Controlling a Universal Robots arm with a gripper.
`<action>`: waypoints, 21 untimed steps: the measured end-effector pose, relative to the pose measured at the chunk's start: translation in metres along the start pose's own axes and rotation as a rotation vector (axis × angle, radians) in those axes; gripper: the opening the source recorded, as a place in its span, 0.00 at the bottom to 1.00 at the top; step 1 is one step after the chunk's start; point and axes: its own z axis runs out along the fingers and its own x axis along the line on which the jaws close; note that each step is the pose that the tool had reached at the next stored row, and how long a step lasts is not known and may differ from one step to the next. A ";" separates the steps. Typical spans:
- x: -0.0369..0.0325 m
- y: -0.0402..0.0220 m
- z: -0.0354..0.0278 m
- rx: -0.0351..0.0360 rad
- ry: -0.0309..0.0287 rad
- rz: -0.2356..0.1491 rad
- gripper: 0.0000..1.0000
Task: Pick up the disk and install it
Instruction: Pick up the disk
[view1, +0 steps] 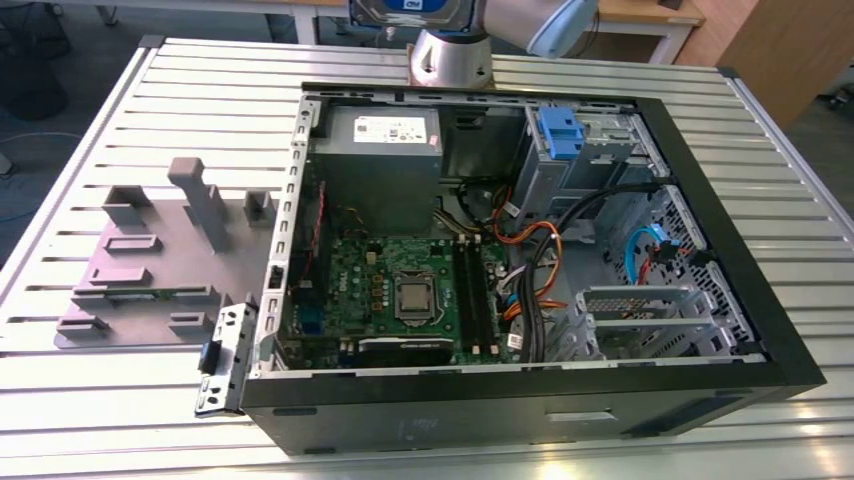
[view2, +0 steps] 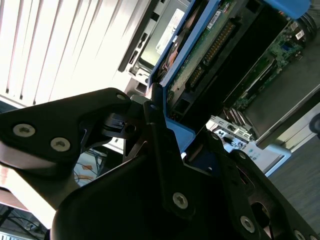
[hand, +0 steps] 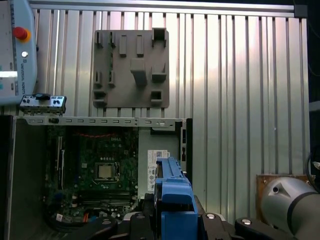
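In the exterior view, the silver-grey robot arm stands at the far side of a ribbed metal counter. It holds the disk, a flat silver hard drive with a white-and-blue label, up in the air just past the far wall of an open black computer case. Inside the case, a grey boxy power supply sits at the far end and a green motherboard lies nearer. A blue plastic latch is fixed to the grey metal bay toward the exterior view's right. A grey moulded fixture plate lies on the counter at the exterior view's left, just beside the case. In the second wrist view, the black jaws are closed on the blue plastic carrier that frames the disk, apparently gripping it at one end. The disk's green circuit-board underside faces the camera, and it hangs tilted above the case interior. In the first wrist view, the blue carrier end of the disk stands between the black jaws, above the counter and the case below. The fixture plate lies beyond the case, and a pale handheld control pendant with a red button is off to one side.
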 end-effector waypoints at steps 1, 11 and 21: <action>0.0000 -0.0008 -0.0001 -0.0001 0.0000 0.000 0.37; 0.0000 -0.0093 -0.0006 -0.0008 0.0000 0.000 0.37; 0.0000 -0.0178 -0.0012 -0.0015 0.0000 0.000 0.37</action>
